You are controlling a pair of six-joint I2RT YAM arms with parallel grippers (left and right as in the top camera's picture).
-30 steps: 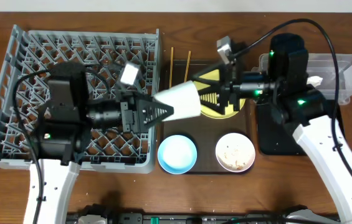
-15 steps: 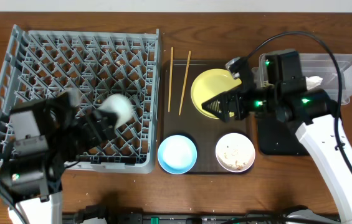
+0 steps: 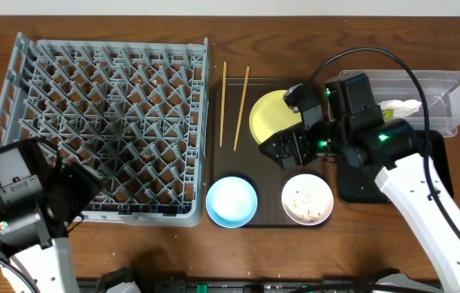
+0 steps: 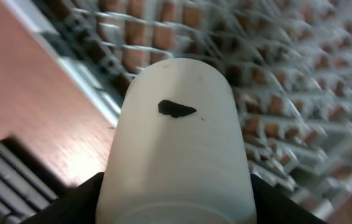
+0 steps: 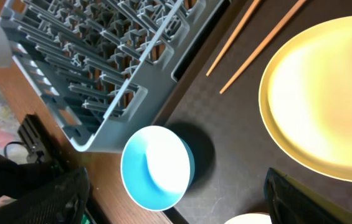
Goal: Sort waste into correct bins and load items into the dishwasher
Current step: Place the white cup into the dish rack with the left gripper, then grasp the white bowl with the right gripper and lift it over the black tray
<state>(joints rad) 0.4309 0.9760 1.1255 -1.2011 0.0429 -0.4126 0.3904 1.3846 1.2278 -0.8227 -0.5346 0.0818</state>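
**At the rack's near left corner: cup in left pincer, right pincer spread over the tray**

Far left: the left arm (image 3: 26,207) sits off the near left corner of the grey dish rack (image 3: 103,122). The left pincer (image 4: 176,198) pinches a white cup (image 4: 177,137), one finger on each side. There is a small dark speck on the cup wall. The wrist view puts the cup over the rack's rim and the wooden surface (image 3: 295,32), both blurred. From overhead the cup is hidden under the arm.

Middle: two chopsticks (image 3: 223,102) lie side by side just right of the rack, on the left part of the brown tray (image 3: 269,181). The light blue bowl (image 3: 231,201) is on the tray's near left and the yellow plate (image 3: 272,114) on its far right. The white bowl (image 3: 327,195) on the near right holds beige crumbs (image 3: 303,201).

The right pincer (image 3: 285,148) hovers at the plate's near edge, fingers spread wide with nothing between them.

Right: the black tray (image 3: 350,185) lies just beside the brown tray, partly under the right arm (image 3: 409,175). The clear tub (image 3: 449,85) is behind it, with the white napkin (image 3: 400,106) inside.
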